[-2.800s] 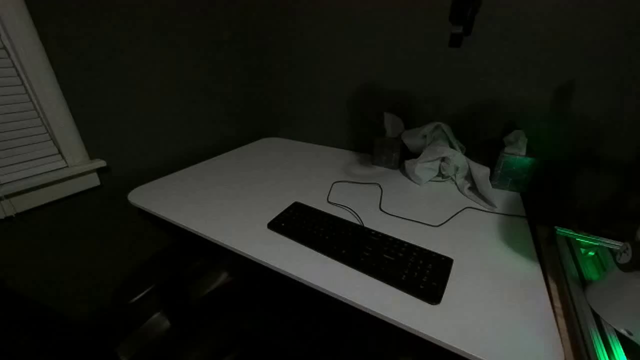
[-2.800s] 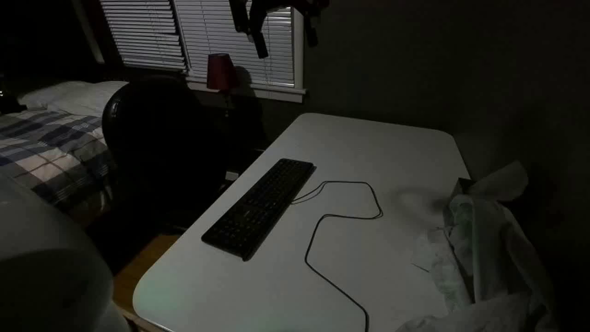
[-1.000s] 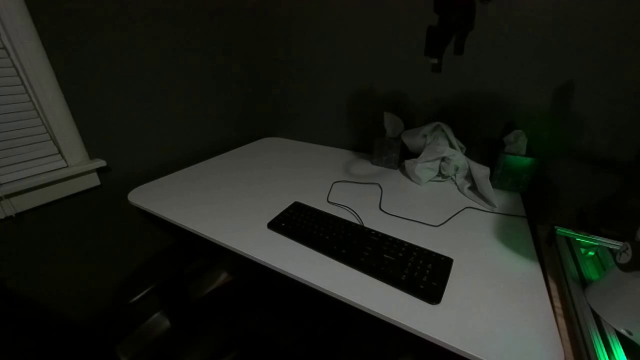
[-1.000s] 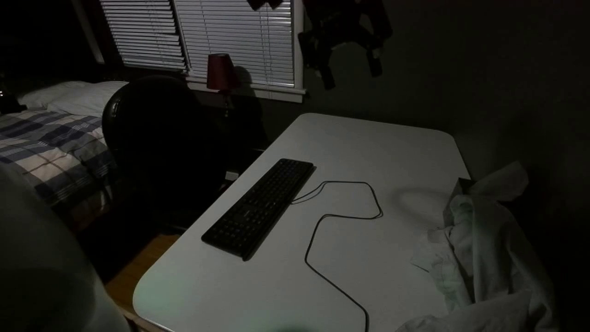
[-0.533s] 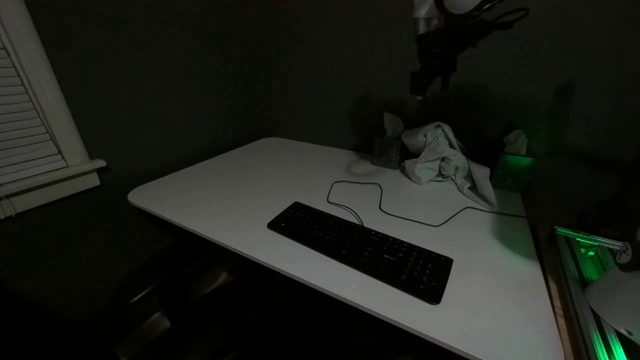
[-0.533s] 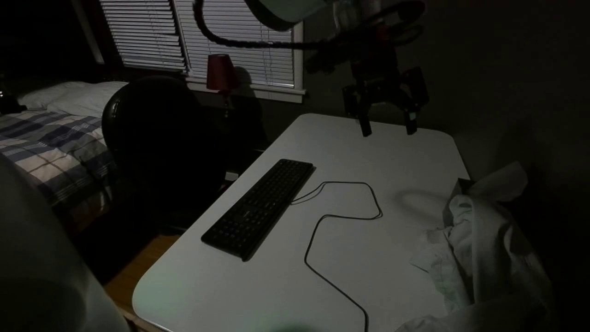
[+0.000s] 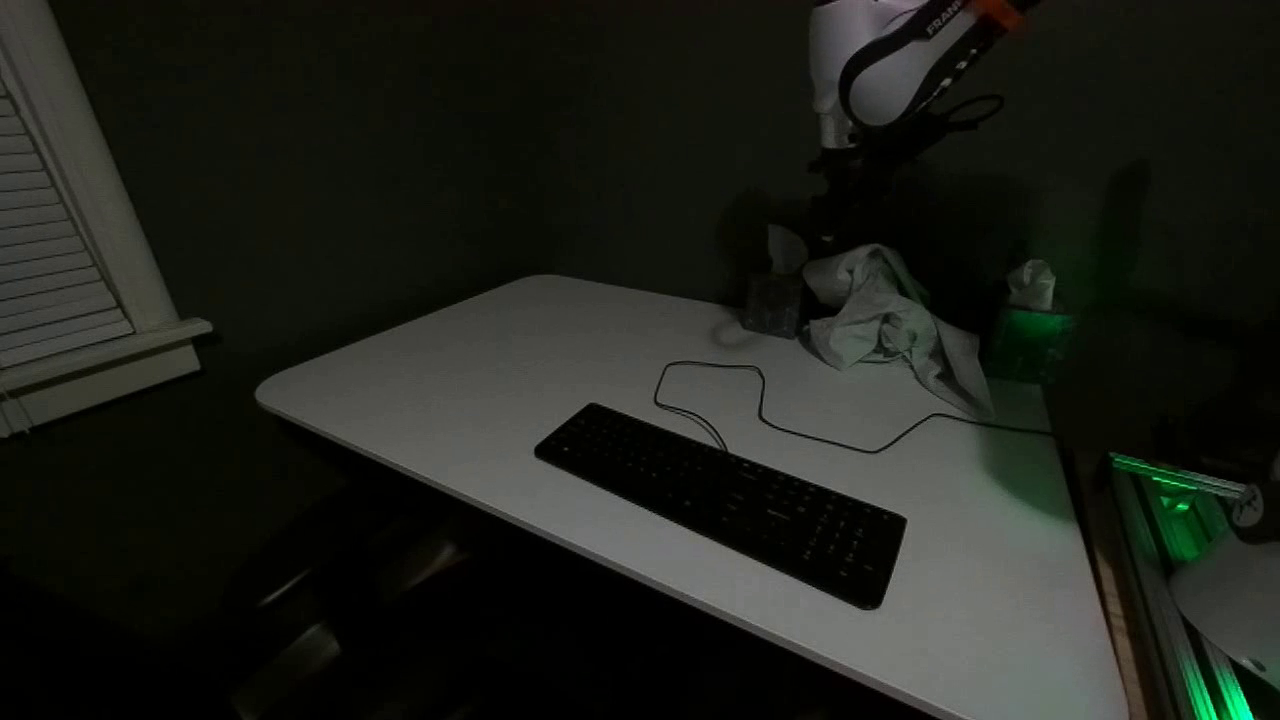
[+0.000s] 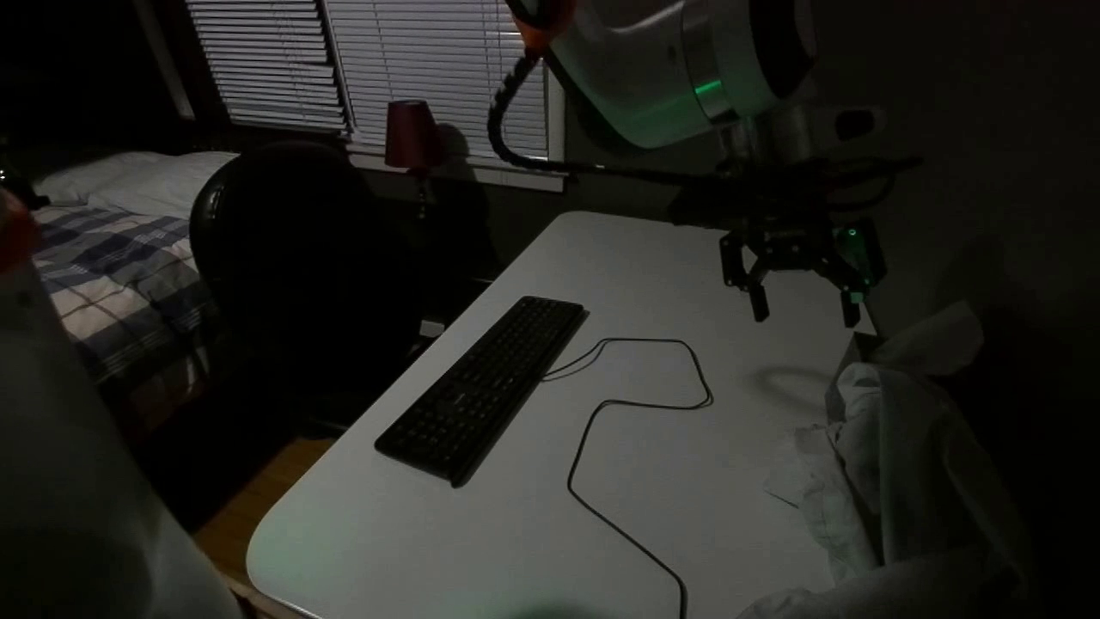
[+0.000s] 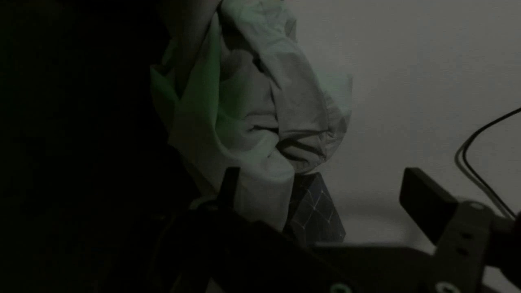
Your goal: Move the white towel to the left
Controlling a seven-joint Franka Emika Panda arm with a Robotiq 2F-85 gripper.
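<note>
I get dim feeds, green light tinting one corner of the bench (image 8: pixel 301 546), soft shadows on the wall (image 7: pixel 600 150).

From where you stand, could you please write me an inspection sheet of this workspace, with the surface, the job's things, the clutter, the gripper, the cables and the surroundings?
Surface: white table, dimly lit.
Job's things: towel, crumpled, by the table's edge.
Clutter: keyboard; tissue box and second tissue box, with the towel between them.
Gripper: open, nothing held.
Cables: cord winds from the keyboard across the table; cable loops off the arm.
Surroundings: bed, chair, red lamp, lowered blinds.
</note>
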